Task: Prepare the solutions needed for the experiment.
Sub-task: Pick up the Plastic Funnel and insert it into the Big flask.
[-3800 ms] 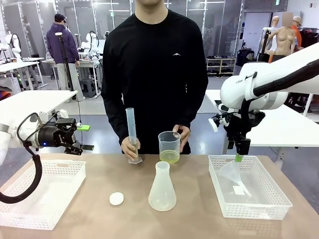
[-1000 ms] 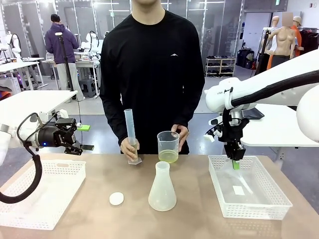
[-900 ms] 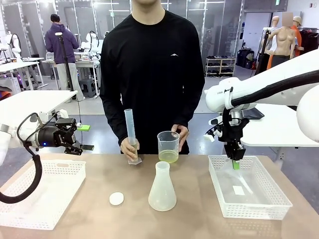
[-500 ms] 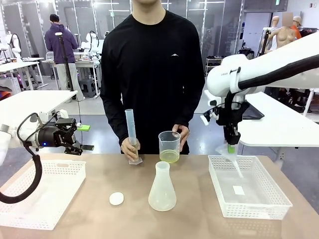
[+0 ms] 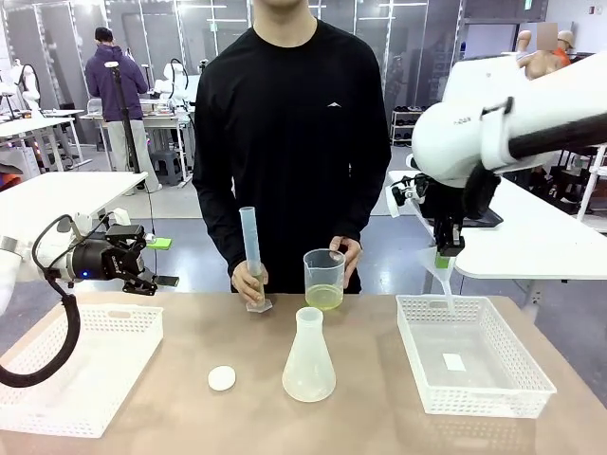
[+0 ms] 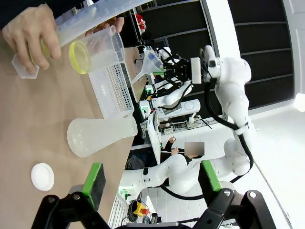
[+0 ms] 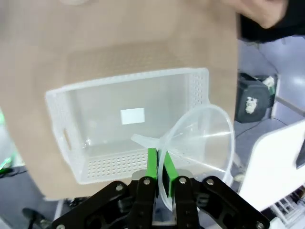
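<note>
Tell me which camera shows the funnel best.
The right wrist view: the funnel is large and close, its rim pinched by the right gripper. The front view shows it small above the white basket; the left wrist view, tiny and far.

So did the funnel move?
Yes. The right gripper lifted the funnel up out of the basket; it now hangs above the basket's far rim.

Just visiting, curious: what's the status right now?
Left gripper open, near left basket. Right gripper shut on funnel, over right basket. Solution in beaker, person's hand holding it. Flask mouth unobstructed.
</note>
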{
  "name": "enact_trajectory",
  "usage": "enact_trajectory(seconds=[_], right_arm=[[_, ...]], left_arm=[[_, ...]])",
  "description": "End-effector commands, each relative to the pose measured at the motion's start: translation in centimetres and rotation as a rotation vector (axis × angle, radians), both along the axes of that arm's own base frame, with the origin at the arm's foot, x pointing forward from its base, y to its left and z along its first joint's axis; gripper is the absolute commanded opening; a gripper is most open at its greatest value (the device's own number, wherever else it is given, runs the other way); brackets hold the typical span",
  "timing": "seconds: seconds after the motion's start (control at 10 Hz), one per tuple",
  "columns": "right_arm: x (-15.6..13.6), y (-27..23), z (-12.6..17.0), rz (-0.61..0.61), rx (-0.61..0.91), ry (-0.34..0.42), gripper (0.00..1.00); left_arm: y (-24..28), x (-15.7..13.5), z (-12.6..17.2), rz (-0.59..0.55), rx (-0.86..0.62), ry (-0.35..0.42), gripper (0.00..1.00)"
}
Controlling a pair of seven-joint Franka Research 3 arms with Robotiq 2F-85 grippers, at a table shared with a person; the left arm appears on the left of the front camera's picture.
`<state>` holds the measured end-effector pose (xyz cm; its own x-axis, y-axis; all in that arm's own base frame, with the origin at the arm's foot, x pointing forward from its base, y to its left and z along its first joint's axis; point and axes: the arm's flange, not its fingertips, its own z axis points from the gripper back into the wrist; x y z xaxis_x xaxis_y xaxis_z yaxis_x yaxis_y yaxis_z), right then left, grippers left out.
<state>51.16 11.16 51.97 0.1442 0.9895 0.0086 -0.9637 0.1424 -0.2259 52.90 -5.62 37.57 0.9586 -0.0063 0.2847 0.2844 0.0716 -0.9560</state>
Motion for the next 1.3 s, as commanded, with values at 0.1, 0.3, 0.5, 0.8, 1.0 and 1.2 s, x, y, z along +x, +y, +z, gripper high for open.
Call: enact_trajectory(seconds=[0.1,0.3,0.5,0.8,1.0,1.2], right_arm=[[-5.0,0.2,0.3,-0.039,0.009,-0.212,0.00],[-7.1,0.9,0.9,-0.021,0.015,-0.274,0.00],[-7.4,0.4,0.9,-0.039,0.067,-0.298,0.00],[-7.4,0.9,1.6,0.000,0.042,-0.272,0.00],[-7.4,0.9,1.6,0.000,0.042,-0.272,0.00],[-7.4,0.9,1.6,0.000,0.042,-0.272,0.00]], left_arm=[[0.0,-0.1,0.2,-0.010,-0.011,-0.001,1.00],[0.0,-0.1,0.2,-0.010,-0.011,-0.001,1.00],[0.0,-0.1,0.2,-0.010,-0.011,-0.001,1.00],[0.0,-0.1,0.2,-0.010,-0.011,-0.001,1.00],[0.0,-0.1,0.2,-0.010,-0.011,-0.001,1.00],[0.0,-0.1,0.2,-0.010,-0.011,-0.001,1.00]])
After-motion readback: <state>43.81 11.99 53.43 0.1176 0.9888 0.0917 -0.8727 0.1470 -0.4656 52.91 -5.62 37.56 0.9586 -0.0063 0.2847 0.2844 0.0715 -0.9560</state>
